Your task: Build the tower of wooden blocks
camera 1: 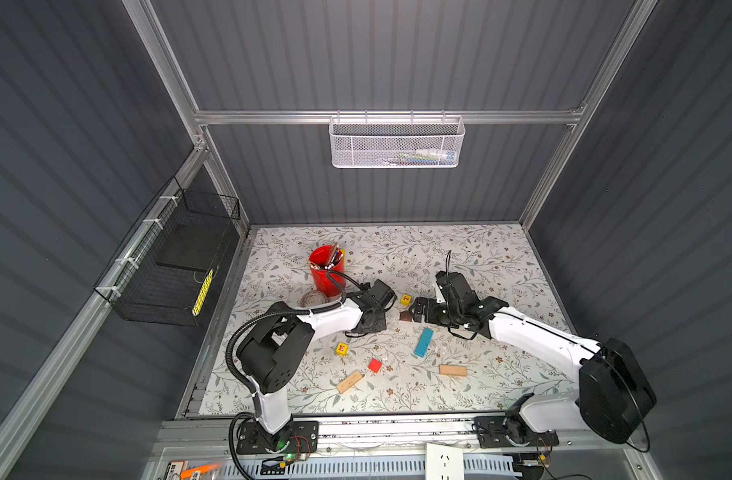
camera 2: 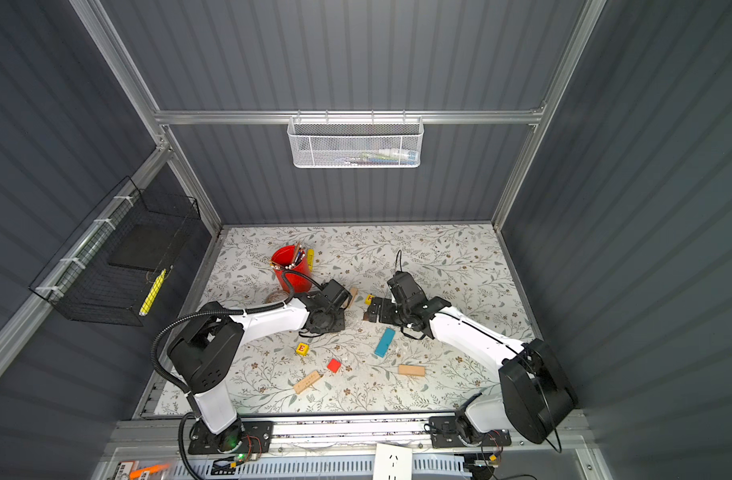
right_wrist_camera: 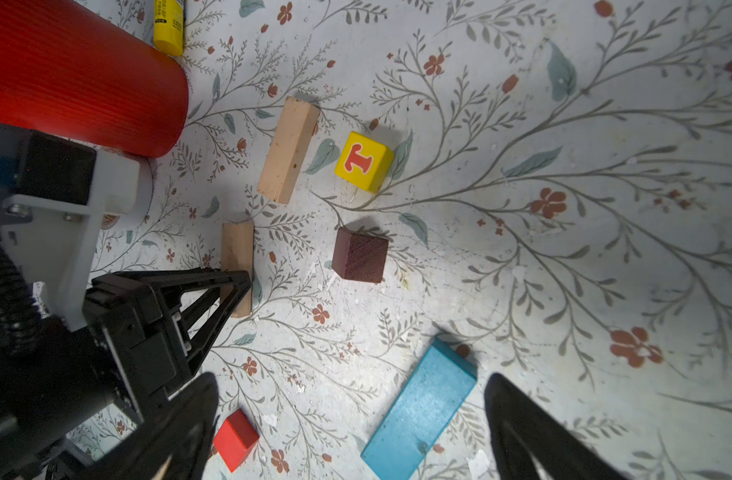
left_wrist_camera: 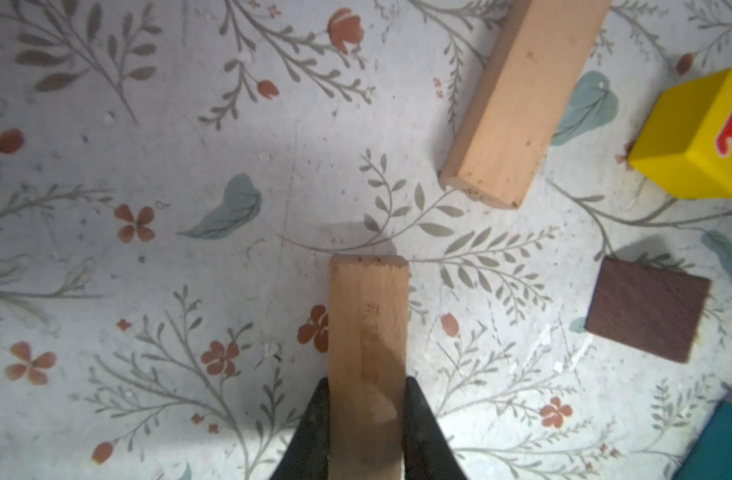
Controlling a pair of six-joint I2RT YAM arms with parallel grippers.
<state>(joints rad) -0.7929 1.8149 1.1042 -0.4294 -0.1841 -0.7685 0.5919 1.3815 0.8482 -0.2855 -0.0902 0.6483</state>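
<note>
On the flowery table (camera 1: 459, 257), the left gripper (left_wrist_camera: 367, 384) is shut tight on one end of a tan plank (left_wrist_camera: 368, 316). A black finger (left_wrist_camera: 310, 428) presses on each long side, and the plank sticks straight out from the tool. I cannot tell if the plank touches the table. Just beside it lies a second tan plank (right_wrist_camera: 288, 149), flat, with its far end near the red cup (right_wrist_camera: 77, 75). A yellow cube with a red T (right_wrist_camera: 364, 162) sits just past that second plank. The right gripper (right_wrist_camera: 351, 380) is wide open and holds nothing. It hangs over the table, facing the left one. The dark brown roof piece (right_wrist_camera: 360, 257) rests between the two tools, and the blue plank (right_wrist_camera: 420, 411) lies flat near the right one. Nearer the front edge, in both top views, sit a yellow cube with a red E (camera 1: 342, 349), the red cube (camera 1: 375, 365), a third tan plank (camera 1: 349, 381) and a fourth tan plank (camera 1: 453, 370), the red cube close to the end of one plank. Each block lies by itself, none on top of another.
</note>
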